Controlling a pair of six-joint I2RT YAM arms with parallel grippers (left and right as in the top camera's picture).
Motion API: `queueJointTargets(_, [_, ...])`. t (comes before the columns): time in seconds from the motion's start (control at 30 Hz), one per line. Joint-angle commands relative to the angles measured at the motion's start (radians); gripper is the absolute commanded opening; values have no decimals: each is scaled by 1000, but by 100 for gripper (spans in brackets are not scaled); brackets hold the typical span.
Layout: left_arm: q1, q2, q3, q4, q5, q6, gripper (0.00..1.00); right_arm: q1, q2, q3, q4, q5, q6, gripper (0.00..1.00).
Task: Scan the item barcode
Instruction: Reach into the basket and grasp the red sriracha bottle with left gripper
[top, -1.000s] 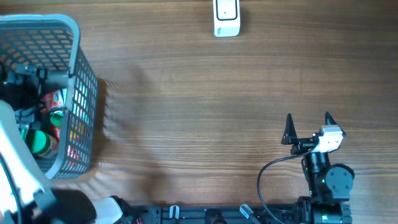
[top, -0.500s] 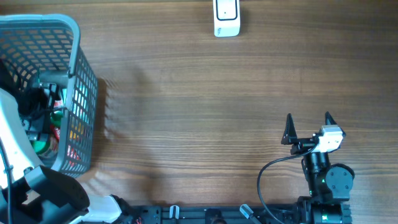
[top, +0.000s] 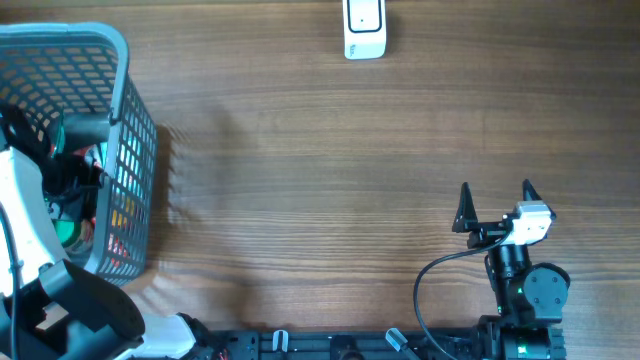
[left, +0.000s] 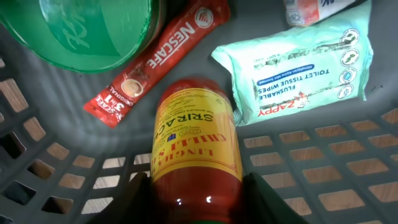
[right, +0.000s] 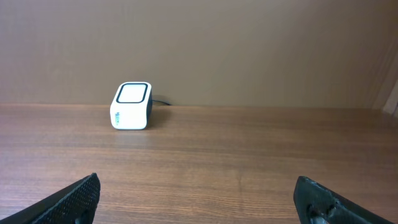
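Wood-grain table (top: 320, 150), with a grey plastic lattice basket (top: 135, 150) at the left edge and a white box-shaped barcode scanner (top: 364, 28) at the far edge, well apart from the basket. Left arm (top: 25, 215) reaches over the near rim, white forearm angled up into the basket and dark wrist pitched down toward its floor. Left gripper (left: 196, 186) straddles a red, yellow-labelled plastic sriracha bottle (left: 196, 143). Its dark fingers (left: 138, 186) sit tight against both flanks of the bottle, so it looks clamped on. The sriracha bottle is standing upright on the basket floor, not lifted. Just beside it is a red Nescafe 3-in-1 sachet (left: 158, 59), lying beside a round green-lidded tub. A pale-green pack of toilet wipes (left: 298, 62) is touching or nearly touching the bottle's base; can't tell which. Right arm is folded at the near right edge of the table, pointing at the scanner. Right gripper (top: 496, 195) has its jaws spread wide with nothing between them. Versus a second ago, the left forearm has swung right and deeper into the basket, and the wrist has shifted from the left side of the basket toward its right wall. Right arm, scanner and basket are unchanged.
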Motion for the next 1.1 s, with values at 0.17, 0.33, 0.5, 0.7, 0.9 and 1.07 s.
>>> queueJointTargets(0.17, [1,-19,154,-75,-6,50,25,3,-2,-1,2,13,-17,100])
queueJointTargets(0.33, [1,-37,323,-171,-5,52,24,3,-2,-1,2,13,-17,100])
queueJointTargets(0.5, [1,-80,422,-201,69,52,24,3,-2,-1,2,13,-17,100])
queueJointTargets(0.7, [-3,-183,537,-221,126,52,24,3,-2,-1,2,13,-17,100])
queueJointTargets(0.9, [-50,-320,640,-210,187,10,24,3,-2,-1,2,13,-17,100])
queueJointTargets(1.07, [-207,-401,643,-174,189,-56,24,3,-2,-1,2,13,-17,100])
